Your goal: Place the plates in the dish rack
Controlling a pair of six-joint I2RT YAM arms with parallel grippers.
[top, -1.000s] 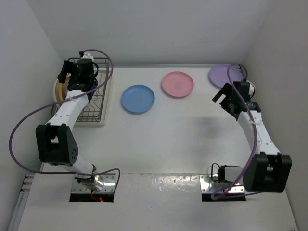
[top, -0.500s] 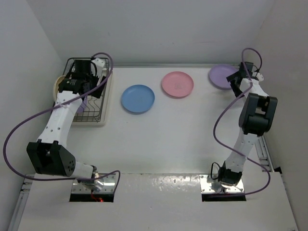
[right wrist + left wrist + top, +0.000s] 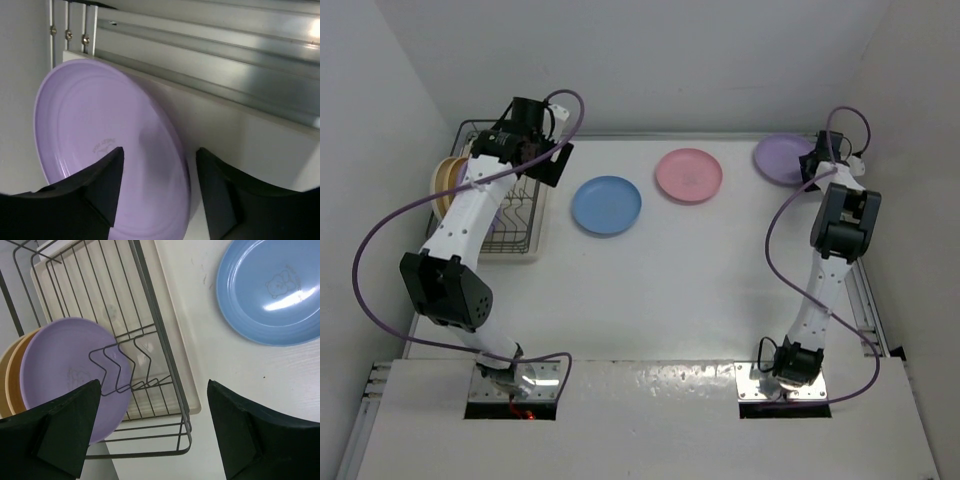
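The dark wire dish rack [image 3: 512, 228] on its cream tray stands at the back left. In it a purple plate [image 3: 65, 375] stands on edge in front of an orange-yellow plate [image 3: 11, 377]. My left gripper [image 3: 556, 162] hangs open and empty over the rack's right corner [image 3: 152, 390]. To its right a blue plate [image 3: 606, 205] [image 3: 272, 290] lies flat, then a pink plate [image 3: 689, 175]. A second purple plate [image 3: 778, 158] [image 3: 100, 145] lies at the back right. My right gripper [image 3: 811, 165] [image 3: 160, 152] is open, one finger over the plate's bowl, the other outside its rim.
An aluminium rail [image 3: 210, 50] runs along the table's right edge just beyond the purple plate, with the side wall behind it. Purple cables loop from both arms [image 3: 380, 250]. The rack sits close to the left wall.
My left gripper swung from above the rack to its right corner, nearer the blue plate. My right arm stretched to the back-right purple plate and its jaws narrowed around the rim.
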